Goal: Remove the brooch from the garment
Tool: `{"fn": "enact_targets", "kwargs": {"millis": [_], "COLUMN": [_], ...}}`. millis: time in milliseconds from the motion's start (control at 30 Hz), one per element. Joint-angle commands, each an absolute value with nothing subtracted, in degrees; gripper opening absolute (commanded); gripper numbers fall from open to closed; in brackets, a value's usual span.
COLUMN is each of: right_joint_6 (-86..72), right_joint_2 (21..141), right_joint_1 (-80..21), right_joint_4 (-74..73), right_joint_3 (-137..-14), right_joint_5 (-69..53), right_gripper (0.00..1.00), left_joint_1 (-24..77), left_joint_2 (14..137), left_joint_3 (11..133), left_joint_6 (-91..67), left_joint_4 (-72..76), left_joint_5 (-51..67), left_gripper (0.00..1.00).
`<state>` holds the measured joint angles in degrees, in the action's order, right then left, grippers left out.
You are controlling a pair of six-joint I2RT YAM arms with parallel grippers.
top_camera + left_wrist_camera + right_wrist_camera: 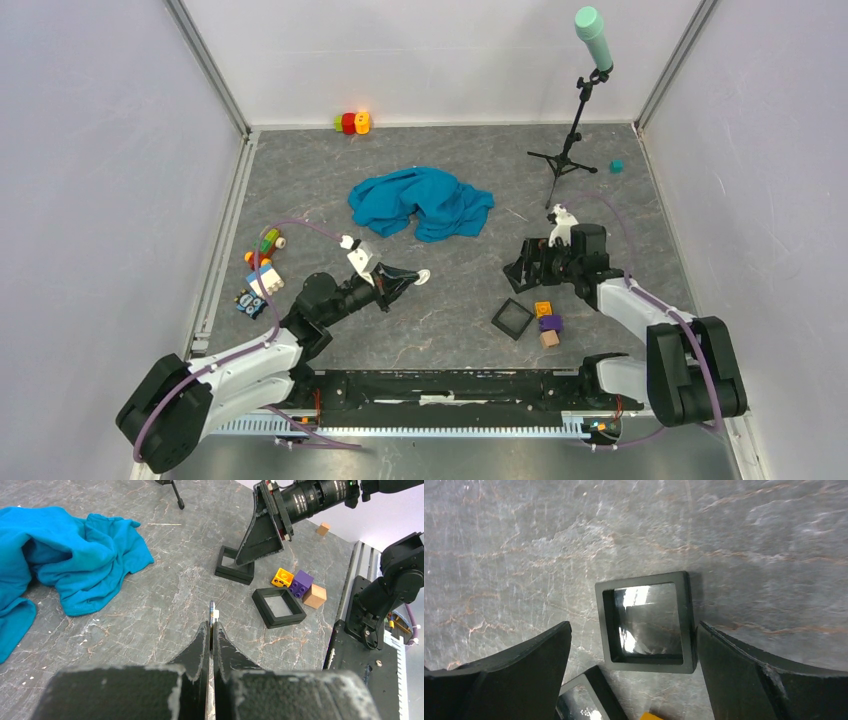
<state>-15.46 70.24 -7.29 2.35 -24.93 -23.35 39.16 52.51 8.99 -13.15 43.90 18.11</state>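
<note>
The teal garment (pixel 420 200) lies crumpled at the table's middle back and also shows in the left wrist view (pixel 75 555). My left gripper (pixel 405 281) is shut on the brooch (pixel 423 277), a tiny whitish piece held away from the cloth, well above the table. In the left wrist view the jaws (pixel 210 626) are closed and the brooch (pixel 212 611) sticks out edge-on between the tips. My right gripper (pixel 520 270) is open and low over a black square frame (pixel 646 622), which lies between its fingers (pixel 524 672).
A second black frame (pixel 512 318) lies next to yellow, purple and tan blocks (pixel 546 324). A tripod stand with a mint cylinder (pixel 570 150) is at the back right. Toy blocks lie at the left (pixel 262 270) and by the back wall (pixel 352 122).
</note>
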Motion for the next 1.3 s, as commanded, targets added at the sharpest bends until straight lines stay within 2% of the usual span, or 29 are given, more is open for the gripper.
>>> {"fn": "enact_targets", "kwargs": {"millis": [0,367,500,1000,1267], "right_joint_6": [-14.57,-11.2,-11.23,-11.22,-11.28], "right_joint_2": [69.09,69.35,71.74,75.94,77.55], "right_joint_1": [-11.28,-21.86,-23.99,-25.56,-26.53], "right_joint_4": [1.33,-7.95,-8.98,-7.42,-7.29], "right_joint_3": [-24.85,-33.15,-35.71,-36.66,-36.83], "right_joint_5": [-21.59,-2.59,0.88,0.58,2.19], "right_gripper": [0.98,0.98,0.98,0.98,0.88], "left_joint_1": [39.46,39.56,39.55,39.56,39.55], "left_joint_2": [51.5,52.07,52.75,53.04,52.88], "left_joint_3": [8.88,8.85,9.14,9.1,9.09], "left_joint_6": [-10.11,-9.95,-9.76,-9.23,-9.18], "left_joint_4": [46.96,46.95,46.75,46.47,46.26], "left_joint_5": [18.81,18.91,18.77,18.62,18.64], "left_gripper": [0.02,0.02,0.02,0.02,0.02]}}
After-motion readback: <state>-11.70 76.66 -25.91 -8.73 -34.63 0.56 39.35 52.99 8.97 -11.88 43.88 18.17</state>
